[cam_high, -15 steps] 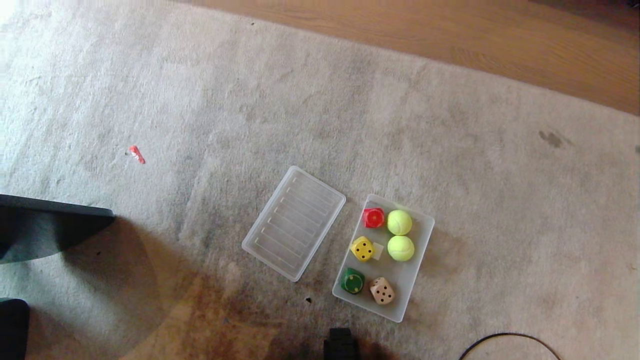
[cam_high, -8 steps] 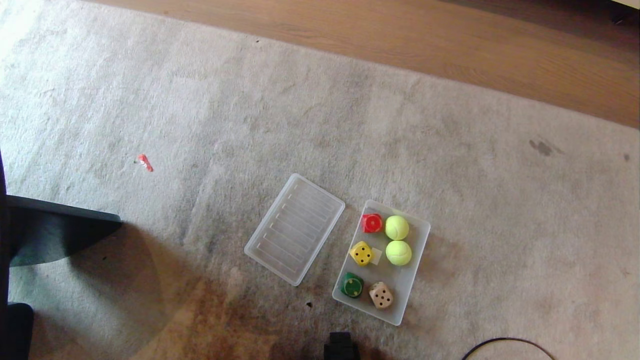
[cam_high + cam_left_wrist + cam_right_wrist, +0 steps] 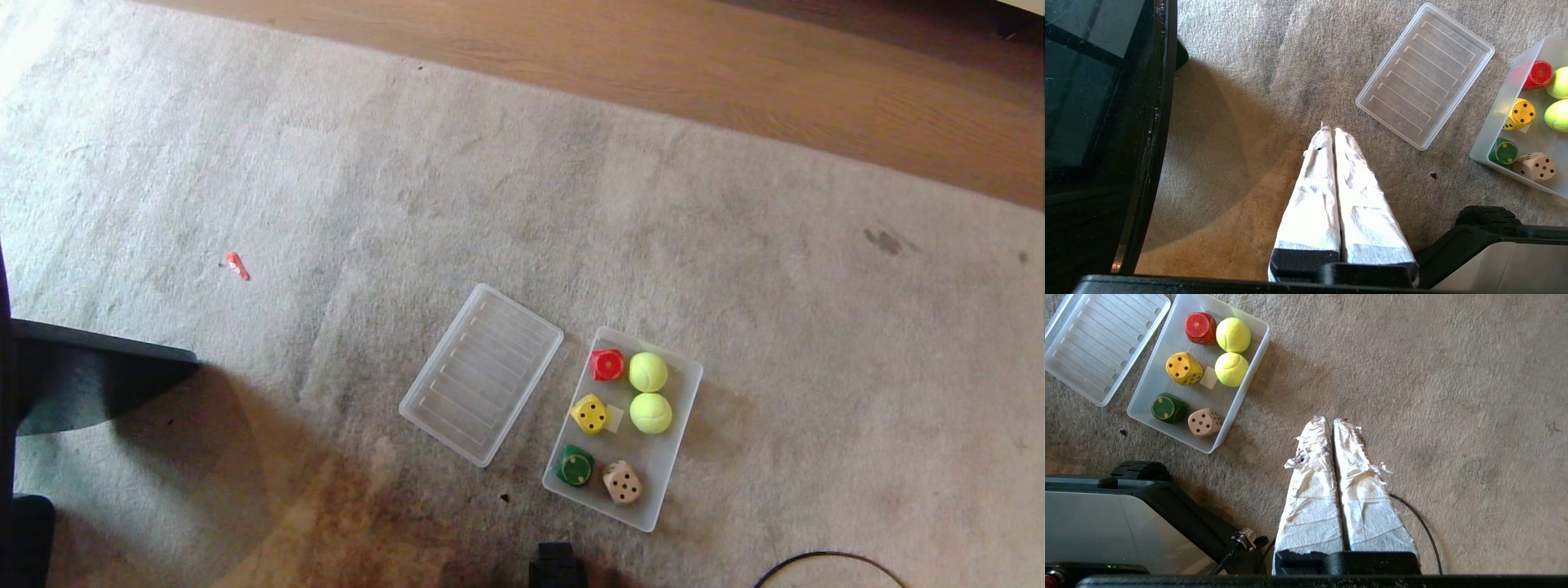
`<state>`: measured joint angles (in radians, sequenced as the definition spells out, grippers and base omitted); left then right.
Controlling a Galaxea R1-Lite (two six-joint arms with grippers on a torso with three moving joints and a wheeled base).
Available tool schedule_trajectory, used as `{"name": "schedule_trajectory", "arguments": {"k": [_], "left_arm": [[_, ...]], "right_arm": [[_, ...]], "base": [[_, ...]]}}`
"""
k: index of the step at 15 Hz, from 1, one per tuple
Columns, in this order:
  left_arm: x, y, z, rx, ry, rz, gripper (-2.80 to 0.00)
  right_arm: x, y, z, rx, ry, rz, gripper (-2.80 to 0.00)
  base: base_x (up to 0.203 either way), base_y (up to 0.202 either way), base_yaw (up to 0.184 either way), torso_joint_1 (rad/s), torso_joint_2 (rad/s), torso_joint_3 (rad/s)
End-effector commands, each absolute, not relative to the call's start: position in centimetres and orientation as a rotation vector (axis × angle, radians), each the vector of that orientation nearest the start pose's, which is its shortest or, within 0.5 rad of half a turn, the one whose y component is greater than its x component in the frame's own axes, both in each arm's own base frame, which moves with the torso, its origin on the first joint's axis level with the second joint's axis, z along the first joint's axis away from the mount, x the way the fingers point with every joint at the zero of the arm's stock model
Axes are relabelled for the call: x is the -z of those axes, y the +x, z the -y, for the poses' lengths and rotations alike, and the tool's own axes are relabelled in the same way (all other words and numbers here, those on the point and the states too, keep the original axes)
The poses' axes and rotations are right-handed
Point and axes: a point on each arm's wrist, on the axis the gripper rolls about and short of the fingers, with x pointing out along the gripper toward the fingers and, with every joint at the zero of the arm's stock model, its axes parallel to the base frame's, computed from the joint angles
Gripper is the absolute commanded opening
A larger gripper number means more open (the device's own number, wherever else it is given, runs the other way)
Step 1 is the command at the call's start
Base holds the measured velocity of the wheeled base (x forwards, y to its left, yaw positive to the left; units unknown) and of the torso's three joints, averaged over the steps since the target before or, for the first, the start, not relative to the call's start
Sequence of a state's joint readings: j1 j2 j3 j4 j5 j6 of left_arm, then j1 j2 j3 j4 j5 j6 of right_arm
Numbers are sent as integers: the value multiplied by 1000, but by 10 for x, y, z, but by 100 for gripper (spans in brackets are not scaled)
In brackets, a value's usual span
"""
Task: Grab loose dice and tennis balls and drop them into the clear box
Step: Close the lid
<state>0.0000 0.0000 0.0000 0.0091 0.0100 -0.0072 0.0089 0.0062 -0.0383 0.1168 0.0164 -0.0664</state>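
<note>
**All the toys sit in the box; both grippers pressed shut**

The box (image 3: 682,441) is a low tub of cloudy see-through plastic on a fuzzy grey carpet (image 3: 408,163). Inside lie four chunky dice with round corners and dots: the red die (image 3: 607,364), yellow die (image 3: 591,414), green die (image 3: 575,466) and tan die (image 3: 623,481). Two fuzzy tennis balls (image 3: 648,371) touch each other beside the red and yellow dice. A flat ribbed lid (image 3: 482,374) lies just beside the box.

The left gripper (image 3: 1329,131) holds nothing; its fingers (image 3: 1314,192), wrapped in wrinkly white tape, are pressed together. The lid lies ahead of its tips, the box further to one side.

The right gripper (image 3: 1329,421) is also pressed together and empty, its tape torn and frayed. The box lies ahead and off to one side, well apart.

Only the head view shows the wood floor (image 3: 735,73) and a small red scrap (image 3: 237,265). Only the wrist views show the fingers.
</note>
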Motion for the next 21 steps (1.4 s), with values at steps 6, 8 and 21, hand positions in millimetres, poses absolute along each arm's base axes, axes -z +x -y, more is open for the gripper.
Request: {"name": "schedule_trajectory", "arguments": {"k": [6,8,21], "left_arm": [[-75,-23,0,-11,-6,-11,-280],[-75,-23,0,-11,-6,-11,-280],[-75,-23,0,-11,-6,-9,-280]], "right_arm": [[-75,-26,0,-29,-69,-85,-280],[-75,-26,0,-31,-69,-85,-280],[-75,-26,0,-29,-64,-84,-280]], "base": [[0,0,0,0,0,0],[0,0,0,0,0,0],[1,-5,87,1,2,1]]}}
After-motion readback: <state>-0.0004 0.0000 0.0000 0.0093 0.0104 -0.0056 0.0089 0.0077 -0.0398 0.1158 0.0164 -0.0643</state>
